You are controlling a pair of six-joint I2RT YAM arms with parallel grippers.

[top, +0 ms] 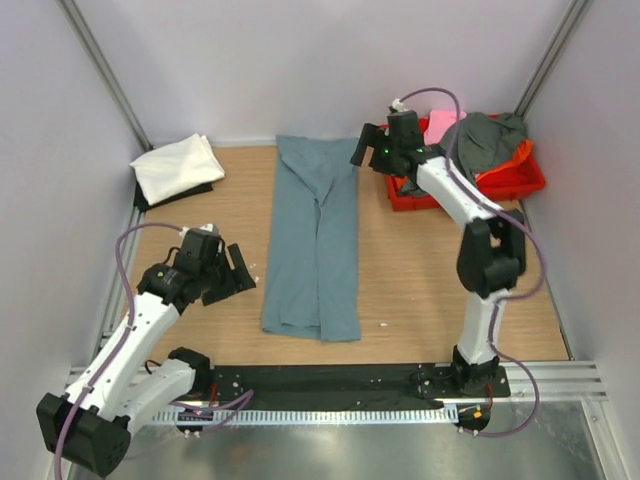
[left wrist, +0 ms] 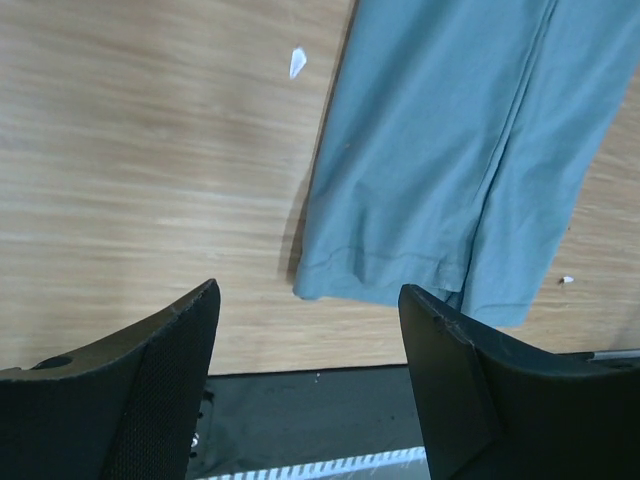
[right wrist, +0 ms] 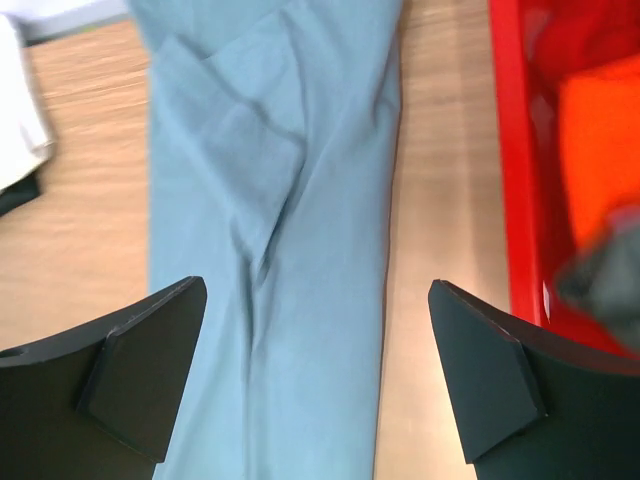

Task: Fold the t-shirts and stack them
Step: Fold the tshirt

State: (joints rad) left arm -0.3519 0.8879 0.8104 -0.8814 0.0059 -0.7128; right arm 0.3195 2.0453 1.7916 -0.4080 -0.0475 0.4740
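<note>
A large dusty blue-grey t-shirt (top: pixel 315 240) (left wrist: pixel 450 150) (right wrist: pixel 290 250) lies in the middle of the wooden table, folded lengthwise into a long strip. At back left, a folded white t-shirt (top: pixel 178 165) (right wrist: pixel 20 100) rests on a dark one (top: pixel 205 190). Pink (top: pixel 440 125), dark grey (top: pixel 490 140) and orange (top: pixel 515 158) (right wrist: pixel 600 140) t-shirts are heaped in a red crate (top: pixel 520 180) (right wrist: pixel 515 150). My left gripper (top: pixel 232 280) (left wrist: pixel 308 290) is open, just left of the strip's near corner. Over the strip's far right edge, my right gripper (top: pixel 385 165) (right wrist: pixel 316 283) hangs open and empty.
A black strip (top: pixel 330 380) (left wrist: pixel 300 420) runs along the table's near edge by the arm bases. White walls enclose the table at the back and on both sides. A small white scrap (left wrist: pixel 297 62) lies on the wood left of the strip.
</note>
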